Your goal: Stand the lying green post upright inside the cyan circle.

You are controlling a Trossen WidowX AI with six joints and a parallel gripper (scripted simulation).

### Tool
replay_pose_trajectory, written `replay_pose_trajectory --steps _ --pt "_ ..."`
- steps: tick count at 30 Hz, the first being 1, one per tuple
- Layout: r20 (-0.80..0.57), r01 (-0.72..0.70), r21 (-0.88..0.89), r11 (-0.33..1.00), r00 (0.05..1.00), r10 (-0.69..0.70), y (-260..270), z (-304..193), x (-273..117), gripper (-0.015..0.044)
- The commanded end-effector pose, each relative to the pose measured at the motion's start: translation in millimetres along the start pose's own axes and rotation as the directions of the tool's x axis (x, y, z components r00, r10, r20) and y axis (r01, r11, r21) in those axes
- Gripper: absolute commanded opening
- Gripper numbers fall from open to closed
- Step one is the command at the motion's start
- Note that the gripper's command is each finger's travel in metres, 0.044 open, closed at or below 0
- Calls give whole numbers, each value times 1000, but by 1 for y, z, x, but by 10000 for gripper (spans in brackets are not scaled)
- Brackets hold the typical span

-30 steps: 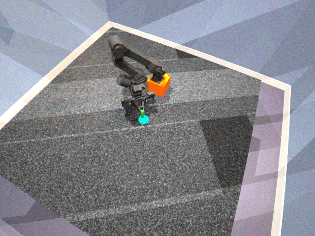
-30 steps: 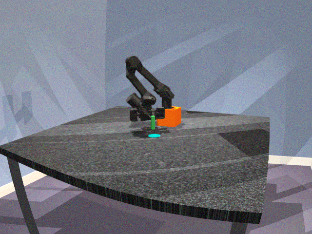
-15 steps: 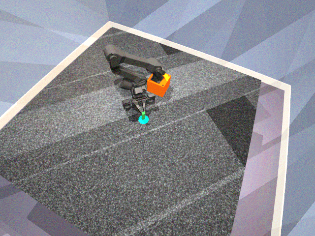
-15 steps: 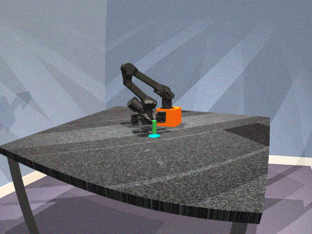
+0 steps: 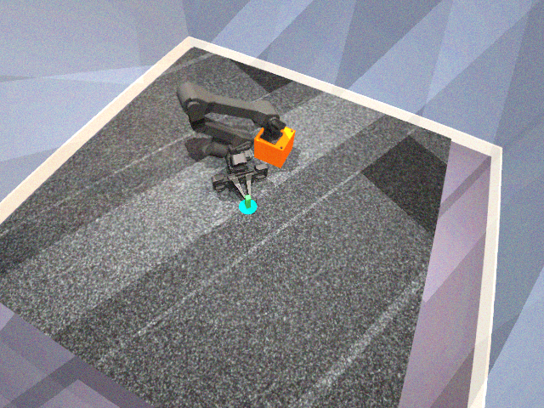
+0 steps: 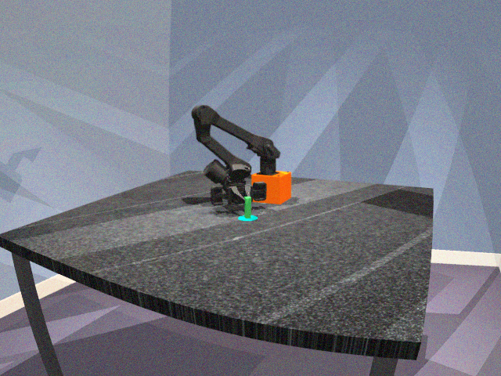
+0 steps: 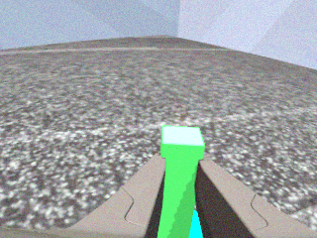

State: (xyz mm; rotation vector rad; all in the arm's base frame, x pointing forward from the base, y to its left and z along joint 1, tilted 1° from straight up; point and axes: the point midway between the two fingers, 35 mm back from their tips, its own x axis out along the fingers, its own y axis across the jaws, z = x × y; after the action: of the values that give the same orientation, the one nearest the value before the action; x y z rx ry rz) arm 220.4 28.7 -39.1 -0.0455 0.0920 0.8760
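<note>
The green post (image 5: 247, 202) (image 6: 247, 208) (image 7: 181, 153) stands upright inside the cyan circle (image 5: 242, 208) (image 6: 242, 218) (image 7: 197, 229). In the exterior view its lower end meets the circle, with no gap to be seen. My gripper (image 5: 246, 197) (image 6: 246, 197) (image 7: 178, 165) is shut on the post. It comes in low from the arm's side, with one fingertip at each side of the post's upper part. In the wrist view the post's lower end is out of frame, and only a sliver of the circle shows beside it.
The orange block (image 5: 271, 152) (image 6: 279, 188) under the arm's base stands behind the gripper, to its right in the top and exterior views. The arm is folded low above the dark speckled table (image 5: 263, 307) (image 6: 258, 267).
</note>
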Motion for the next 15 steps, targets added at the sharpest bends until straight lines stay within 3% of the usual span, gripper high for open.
replay_pose_trajectory --steps 1,11,15 --pt "2 -2 -7 1000 1000 2 0 0 0 127" --pt "2 -2 -7 1000 1000 2 0 0 0 390" --pt "2 -1 -7 1000 1000 1 -2 4 0 400"
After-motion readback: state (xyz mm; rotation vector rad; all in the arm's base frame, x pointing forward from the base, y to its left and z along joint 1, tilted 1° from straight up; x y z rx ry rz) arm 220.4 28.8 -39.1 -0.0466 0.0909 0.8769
